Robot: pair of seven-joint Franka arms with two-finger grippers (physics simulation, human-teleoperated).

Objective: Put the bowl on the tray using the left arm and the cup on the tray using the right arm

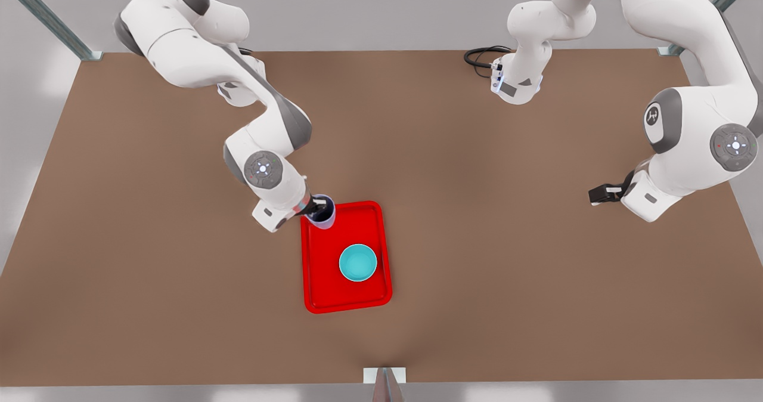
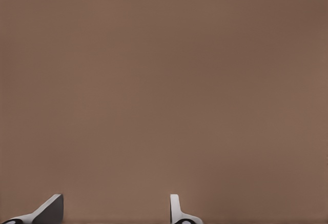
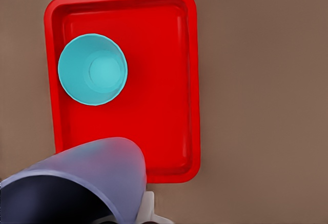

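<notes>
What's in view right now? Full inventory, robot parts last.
tray: 1, bright red, on the table near the middle, toward the front view's lower edge.
bowl: 1, teal, upright on the tray, nothing gripping it.
cup: 1, lavender, over the tray's corner at the front view's upper left, held at its rim.
table: 1, brown, under everything.
cable: 1, black, coiled at the table's far edge.
right end effector: 1, black, shut on the cup's rim, on the arm at the front view's left.
left end effector: 1, black, open over bare table at the front view's right, away from the tray; this arm waits.
</notes>
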